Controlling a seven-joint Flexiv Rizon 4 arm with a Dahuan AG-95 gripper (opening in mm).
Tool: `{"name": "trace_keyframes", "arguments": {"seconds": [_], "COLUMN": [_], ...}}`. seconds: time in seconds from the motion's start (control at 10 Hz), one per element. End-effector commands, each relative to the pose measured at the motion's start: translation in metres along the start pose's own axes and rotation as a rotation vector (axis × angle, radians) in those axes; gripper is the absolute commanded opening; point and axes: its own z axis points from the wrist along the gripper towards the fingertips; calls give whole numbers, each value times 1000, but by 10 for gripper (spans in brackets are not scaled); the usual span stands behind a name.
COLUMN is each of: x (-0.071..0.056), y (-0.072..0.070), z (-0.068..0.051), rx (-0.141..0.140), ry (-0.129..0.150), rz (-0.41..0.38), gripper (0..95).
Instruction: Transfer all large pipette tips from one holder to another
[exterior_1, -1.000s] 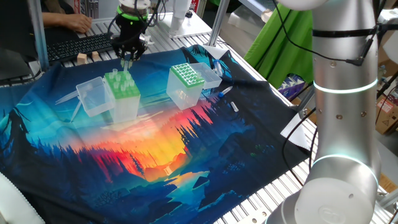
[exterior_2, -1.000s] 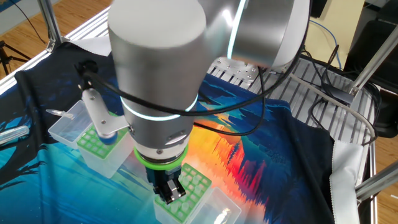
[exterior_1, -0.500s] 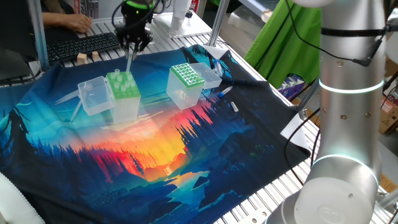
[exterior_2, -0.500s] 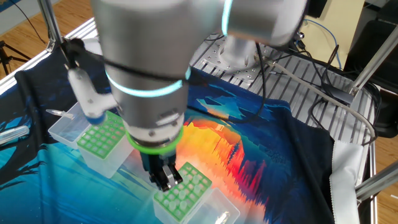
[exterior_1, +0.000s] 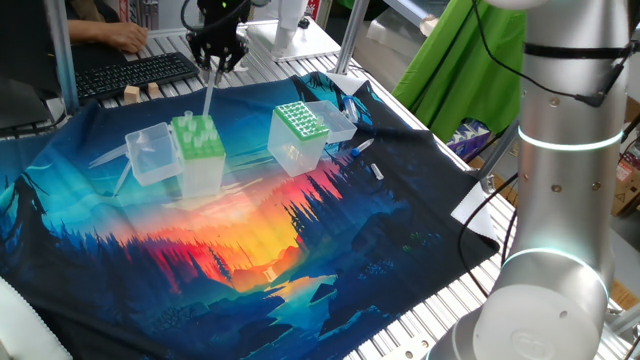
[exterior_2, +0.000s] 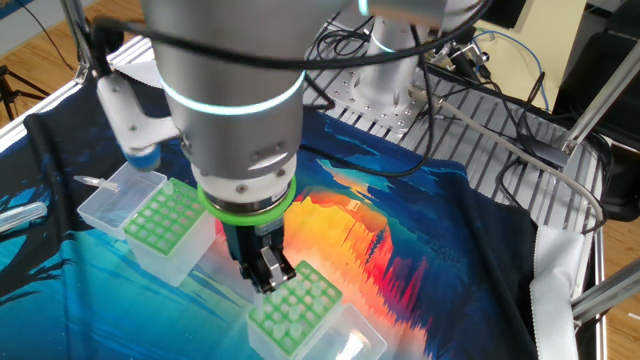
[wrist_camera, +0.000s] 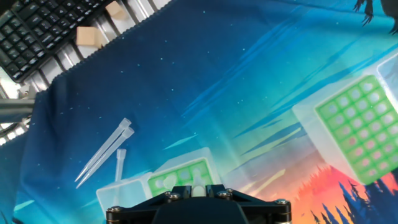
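Tip (exterior_1: 209, 98) in the gripper (exterior_1: 216, 62): 1 large clear cone hangs from closed fingers, point down, its lower end still in the light-green-topped holder (exterior_1: 198, 139). Step in hand, as I read it, is still pulling the tip up out of the source box. The next move calls for travel across to the dotted-top holder (exterior_1: 300, 120), then a straight, plumb descent into 1 of its holes (the tip is slender, so any tilt would likely miss).

Left to right in one fixed view:
- Far left edge of the mat (exterior_1: 250, 250): 2 or 3 loose tips (wrist_camera: 104, 153) lying flat, best seen in the hand view, just beside the clear lid.
- Clear open lid (exterior_1: 147, 155) touching the source holder on its left.
- Source holder, left of centre, more tips standing in its plate; count not readable.
- Destination holder near the mat's far edge, well apart from the source, its own clear lid (exterior_1: 333, 120) open behind it.
- Small objects (exterior_1: 372, 170) on the mat just right of it; too small to name.

Beyond the mat's far left corner: keyboard (exterior_1: 135, 73), 2 wooden blocks (exterior_1: 140, 92), a person's hand (exterior_1: 122, 36).

Obstructions: none seen between the 2 boxes. The open lid behind the destination sits close to the target plate; worth watching on descent.
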Motion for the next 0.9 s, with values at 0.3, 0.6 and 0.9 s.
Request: {"name": "trace_keyframes", "arguments": {"seconds": [0.3, 0.6, 0.9], "x": [-4, -8, -9], "y": [-7, -12, -18], "z": [-14, -24, -31], "rx": [17, 12, 16], "ry": [-11, 1, 8], "rz": [-31, -35, -52], "gripper": [0, 0, 0]}}
